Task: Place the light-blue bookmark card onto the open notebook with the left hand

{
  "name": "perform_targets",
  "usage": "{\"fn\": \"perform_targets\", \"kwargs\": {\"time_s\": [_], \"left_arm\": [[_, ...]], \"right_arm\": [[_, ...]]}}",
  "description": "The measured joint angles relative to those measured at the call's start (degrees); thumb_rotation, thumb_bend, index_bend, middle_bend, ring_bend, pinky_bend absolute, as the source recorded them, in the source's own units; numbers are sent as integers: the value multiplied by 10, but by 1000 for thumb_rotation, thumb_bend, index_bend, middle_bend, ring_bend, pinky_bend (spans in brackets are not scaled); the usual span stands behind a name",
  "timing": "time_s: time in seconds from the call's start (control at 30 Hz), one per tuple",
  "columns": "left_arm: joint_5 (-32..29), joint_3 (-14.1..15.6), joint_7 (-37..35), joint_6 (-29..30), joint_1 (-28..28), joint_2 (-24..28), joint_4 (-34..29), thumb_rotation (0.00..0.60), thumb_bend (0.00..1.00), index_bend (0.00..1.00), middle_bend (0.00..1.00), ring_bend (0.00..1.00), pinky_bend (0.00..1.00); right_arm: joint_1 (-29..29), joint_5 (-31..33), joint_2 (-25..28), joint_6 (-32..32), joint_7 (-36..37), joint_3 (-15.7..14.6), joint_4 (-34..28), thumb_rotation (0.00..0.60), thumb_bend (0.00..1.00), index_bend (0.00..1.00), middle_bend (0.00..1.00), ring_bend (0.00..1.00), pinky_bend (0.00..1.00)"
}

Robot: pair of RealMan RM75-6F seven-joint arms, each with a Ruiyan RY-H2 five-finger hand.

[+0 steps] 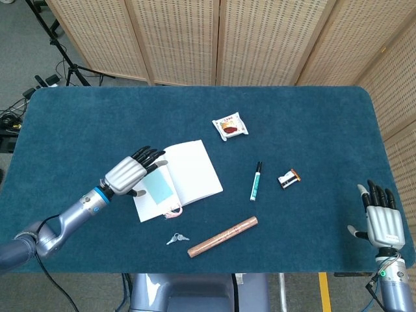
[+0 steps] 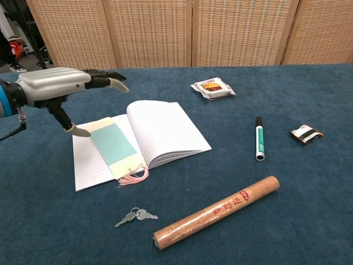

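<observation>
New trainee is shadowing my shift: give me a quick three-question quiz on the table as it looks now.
1. True or false: the left hand holds the light-blue bookmark card.
2. The card lies on which page of the open white lined notebook? A) left B) right
3. What lies between the small silver keys and the green marker pen?

Key: 1 false, the hand is open above it. 2 A. 3 The brown cardboard tube.

Left hand (image 2: pixel 52 85) wrist cut off; snack packet (image 1: pixel 229 127) print unreadable.
</observation>
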Motion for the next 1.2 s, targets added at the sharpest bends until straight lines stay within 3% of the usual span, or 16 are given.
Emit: {"fn": "perform_targets", "kwargs": {"time_s": [0.27,0.47,0.7,1.2], "left_arm": [[-82,-13,69,-37,31,99,-161,600,117,73,0,0,0],[-155,-15,108,-110,34,143,-225,600,117,73,0,0,0],[-229,-17,181,-174,22,165,-264,600,121,73,0,0,0],[-346,-21,301,-219,-11,143,-273,600,130,73,0,0,0]], "right_arm": [[-7,-35,8,26,17,-8,-15,600,156,69,0,0,4],[-12,-57,14,41,24,-16,-26,600,156,69,0,0,3],[-17,-70,21,52,33,-19,-35,600,156,69,0,0,3],[-22,-78,30,58,52,-20,-42,600,156,69,0,0,3]]}}
